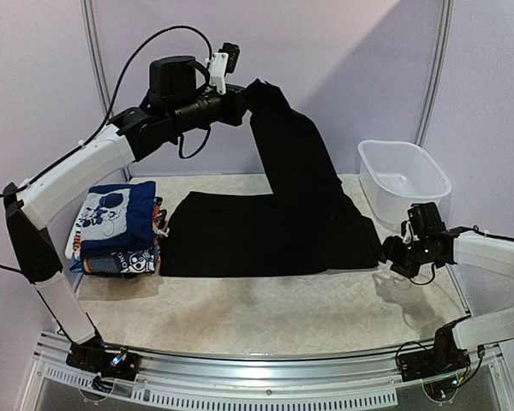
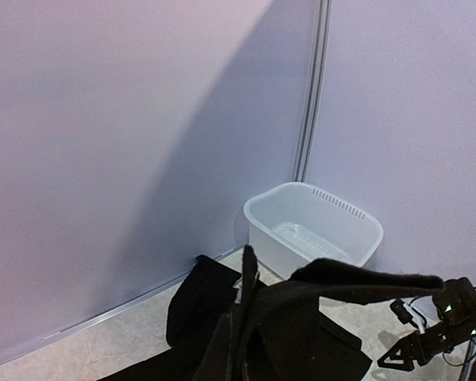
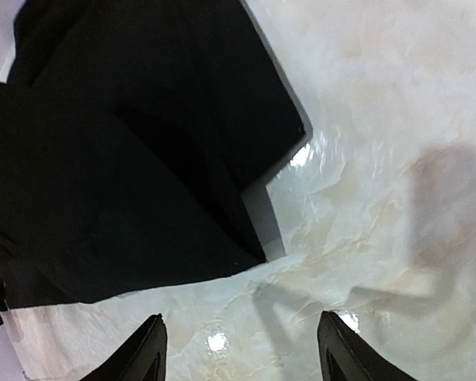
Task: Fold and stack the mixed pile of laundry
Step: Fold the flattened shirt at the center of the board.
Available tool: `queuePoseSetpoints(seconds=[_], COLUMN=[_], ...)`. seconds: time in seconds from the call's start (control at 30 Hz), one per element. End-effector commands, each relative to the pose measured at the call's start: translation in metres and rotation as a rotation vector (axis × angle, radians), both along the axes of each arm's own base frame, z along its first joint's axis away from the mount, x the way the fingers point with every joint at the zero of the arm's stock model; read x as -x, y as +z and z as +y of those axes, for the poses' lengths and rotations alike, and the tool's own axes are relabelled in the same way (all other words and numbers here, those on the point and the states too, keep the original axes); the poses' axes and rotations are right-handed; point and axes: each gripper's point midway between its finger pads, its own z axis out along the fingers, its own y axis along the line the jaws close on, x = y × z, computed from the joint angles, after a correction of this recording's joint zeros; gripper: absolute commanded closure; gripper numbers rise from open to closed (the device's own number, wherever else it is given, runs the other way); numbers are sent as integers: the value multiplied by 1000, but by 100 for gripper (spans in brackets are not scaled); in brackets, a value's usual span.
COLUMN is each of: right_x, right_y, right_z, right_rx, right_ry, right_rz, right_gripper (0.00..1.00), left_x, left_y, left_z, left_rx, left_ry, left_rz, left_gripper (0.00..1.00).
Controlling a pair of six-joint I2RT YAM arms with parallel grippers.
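My left fingers [image 1: 244, 92] are up in the upper middle of the frame, clamped tight on one end of the large black garment [image 1: 274, 231]. It hangs from there down to the tabletop [image 1: 265, 317], and the rest of it lies spread across the middle. My right fingers [image 1: 386, 253] sit low at the right, just beside the garment's right edge, standing apart with nothing between them, bare tabletop below. At the left lies a folded stack [image 1: 120, 227], navy blue with cartoon print showing. The white tub [image 1: 403, 175] sits at the upper right.
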Motion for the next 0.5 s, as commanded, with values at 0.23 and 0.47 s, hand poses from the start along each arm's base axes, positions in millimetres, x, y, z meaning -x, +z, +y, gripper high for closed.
queuePoseSetpoints(seconds=[0.23, 0.47], right_x=[-29, -42], right_y=[-33, -42], right_z=[19, 14], right_rx=[-220, -256], right_ry=[-35, -36], right_rz=[27, 27], right_gripper=[48, 64], left_x=[2, 3], left_y=[9, 5], left_z=[17, 18], left_rx=[7, -1], left_ry=[33, 37], left_rz=[-1, 10], left_gripper=[100, 100])
